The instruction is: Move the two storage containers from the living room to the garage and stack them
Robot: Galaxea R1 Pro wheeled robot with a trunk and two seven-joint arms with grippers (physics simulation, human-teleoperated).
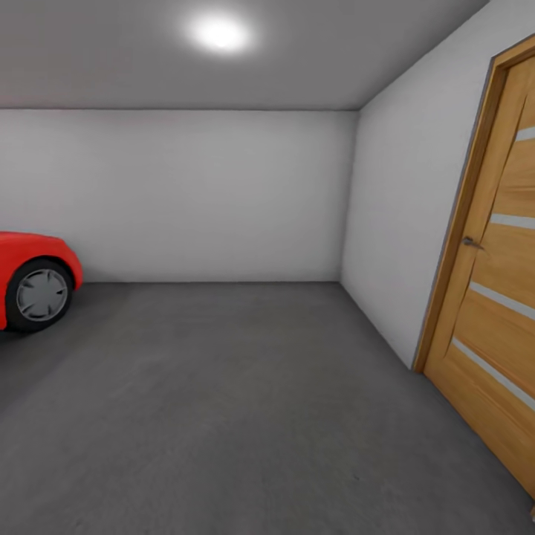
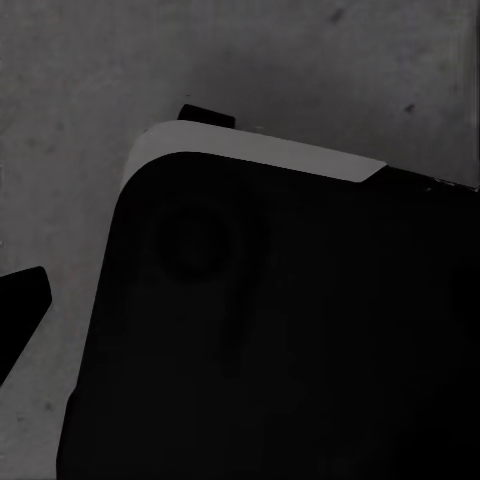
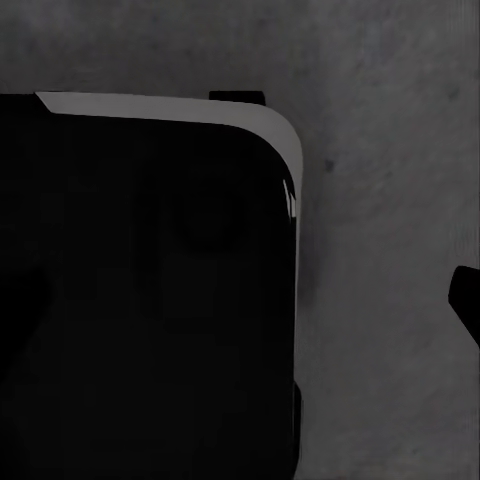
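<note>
I am in the garage, with its plain white walls (image 1: 208, 193) and dark grey concrete floor (image 1: 245, 401). The two storage containers are out of view. In the left wrist view, a black fingertip (image 2: 22, 310) of my left gripper (image 2: 240, 320) hangs over the floor beside my own black base (image 2: 280, 330). My right gripper (image 3: 245, 305) hangs the same way, with one fingertip (image 3: 466, 300) far out to the side over bare concrete. Both grippers are spread wide and hold nothing.
The nose and front wheel of a red car (image 1: 33, 279) stand at the left. A wooden door (image 1: 505, 297) with horizontal panels and a handle (image 1: 470, 242) is close on the right. A ceiling light (image 1: 220, 33) glows overhead.
</note>
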